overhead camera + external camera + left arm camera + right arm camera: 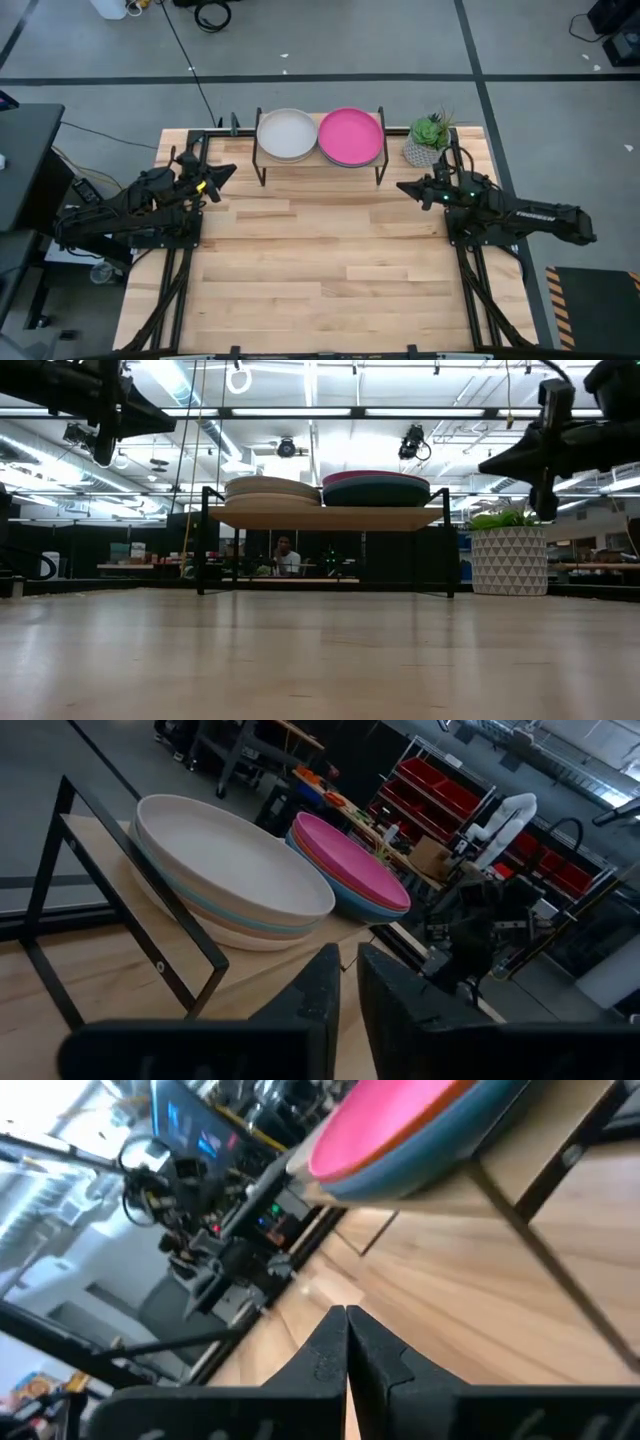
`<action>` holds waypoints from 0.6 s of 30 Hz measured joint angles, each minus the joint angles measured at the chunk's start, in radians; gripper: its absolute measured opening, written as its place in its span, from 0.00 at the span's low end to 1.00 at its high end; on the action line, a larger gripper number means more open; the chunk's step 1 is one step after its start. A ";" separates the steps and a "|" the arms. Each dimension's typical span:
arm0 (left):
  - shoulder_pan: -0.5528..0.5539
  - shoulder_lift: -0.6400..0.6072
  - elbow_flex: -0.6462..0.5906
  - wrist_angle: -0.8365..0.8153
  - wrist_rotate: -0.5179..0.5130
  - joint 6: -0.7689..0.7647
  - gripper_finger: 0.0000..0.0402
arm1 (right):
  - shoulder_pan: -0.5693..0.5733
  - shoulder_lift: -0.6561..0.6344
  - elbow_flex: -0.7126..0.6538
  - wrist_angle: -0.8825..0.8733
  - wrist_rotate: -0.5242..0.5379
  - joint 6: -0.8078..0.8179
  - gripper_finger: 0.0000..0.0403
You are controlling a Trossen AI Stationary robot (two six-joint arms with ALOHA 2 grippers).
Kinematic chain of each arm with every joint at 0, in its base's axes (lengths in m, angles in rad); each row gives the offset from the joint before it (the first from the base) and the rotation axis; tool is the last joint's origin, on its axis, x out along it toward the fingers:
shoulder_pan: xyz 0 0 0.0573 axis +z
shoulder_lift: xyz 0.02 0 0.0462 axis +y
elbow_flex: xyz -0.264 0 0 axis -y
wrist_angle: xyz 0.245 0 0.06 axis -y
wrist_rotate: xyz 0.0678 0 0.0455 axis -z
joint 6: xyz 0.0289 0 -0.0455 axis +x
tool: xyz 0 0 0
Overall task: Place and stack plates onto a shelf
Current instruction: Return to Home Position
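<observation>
Two stacks of plates rest on the shelf at the table's far edge. The left stack has a cream-white plate on top; the right stack has a pink plate on top. In the left wrist view the cream-white stack and the pink stack sit side by side on the light-wood top. My left gripper hovers slightly open above the table, left of the shelf. My right gripper hovers shut, right of the shelf. Neither touches anything.
A potted green plant in a white patterned pot stands right of the shelf, near the right gripper. The wooden tabletop stretches bare in front of the shelf. A person sits far behind, seen under the shelf.
</observation>
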 joint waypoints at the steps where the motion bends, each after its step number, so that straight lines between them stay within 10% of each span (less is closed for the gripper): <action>1: 0.000 0.000 0.000 -0.002 0.001 0.000 0.10 | 0.000 -0.030 0.000 -0.029 0.012 0.000 0.02; 8: 0.000 -0.002 -0.027 0.004 0.001 -0.016 0.02 | 0.000 -0.204 0.001 -0.263 0.094 0.020 0.02; 18: -0.016 -0.010 -0.372 0.446 0.000 -0.222 0.02 | -0.001 -0.192 -0.003 -0.285 0.142 0.039 0.02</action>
